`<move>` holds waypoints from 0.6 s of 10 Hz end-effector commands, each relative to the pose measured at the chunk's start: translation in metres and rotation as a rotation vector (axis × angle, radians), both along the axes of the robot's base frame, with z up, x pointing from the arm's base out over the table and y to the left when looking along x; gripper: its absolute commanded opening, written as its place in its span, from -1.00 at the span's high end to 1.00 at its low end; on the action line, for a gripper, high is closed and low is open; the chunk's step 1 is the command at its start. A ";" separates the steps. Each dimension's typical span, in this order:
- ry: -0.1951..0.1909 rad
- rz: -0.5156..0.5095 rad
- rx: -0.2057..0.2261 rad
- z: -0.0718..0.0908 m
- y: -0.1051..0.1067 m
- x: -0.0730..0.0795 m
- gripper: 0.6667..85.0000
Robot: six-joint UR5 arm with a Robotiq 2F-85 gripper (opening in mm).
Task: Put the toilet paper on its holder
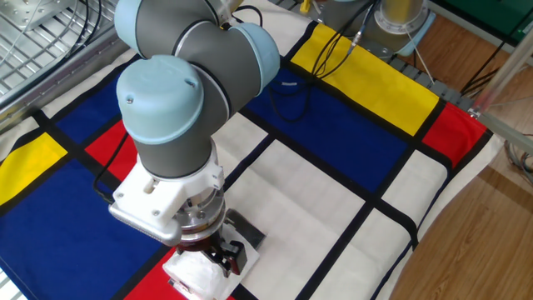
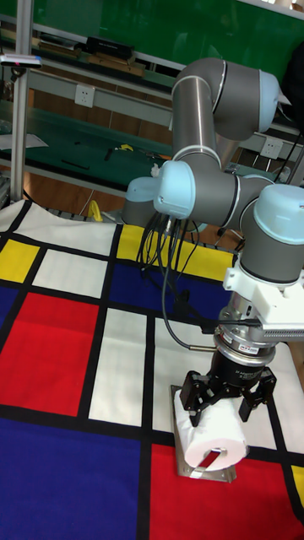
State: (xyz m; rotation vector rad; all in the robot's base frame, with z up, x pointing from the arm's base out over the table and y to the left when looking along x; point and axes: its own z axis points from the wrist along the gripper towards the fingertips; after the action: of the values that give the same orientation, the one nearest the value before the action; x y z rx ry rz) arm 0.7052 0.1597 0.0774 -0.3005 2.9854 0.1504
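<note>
The toilet paper (image 2: 215,440) is a white roll, seen under the wrist in the tall fixed view. My gripper (image 2: 225,405) points straight down over it. Its black fingers (image 2: 193,396) are spread wide and press on the roll's two sides, so it is shut on the roll. The holder (image 2: 196,472) is a shiny metal plate lying flat on the cloth directly beneath the roll, mostly covered by it. In the fixed view the gripper (image 1: 218,255) hides much of the toilet paper (image 1: 193,273), and a dark corner of the holder (image 1: 248,231) shows behind it.
A checked cloth (image 1: 350,158) of red, blue, yellow and white panels covers the table. The arm's base (image 1: 400,21) and black cables (image 1: 291,87) stand at the back. The table's edge and wooden floor (image 1: 483,225) lie to the right. A metal rack (image 1: 42,33) sits at the left.
</note>
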 end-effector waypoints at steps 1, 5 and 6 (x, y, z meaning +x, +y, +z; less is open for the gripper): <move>-0.008 0.011 0.020 0.001 0.004 0.003 -1.00; -0.003 0.025 0.002 0.010 0.002 0.009 -1.00; -0.003 0.028 0.004 0.011 0.003 0.009 -1.00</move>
State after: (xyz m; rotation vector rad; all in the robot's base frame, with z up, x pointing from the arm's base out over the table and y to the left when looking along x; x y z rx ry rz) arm 0.7111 0.1606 0.0828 -0.3344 2.9795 0.1460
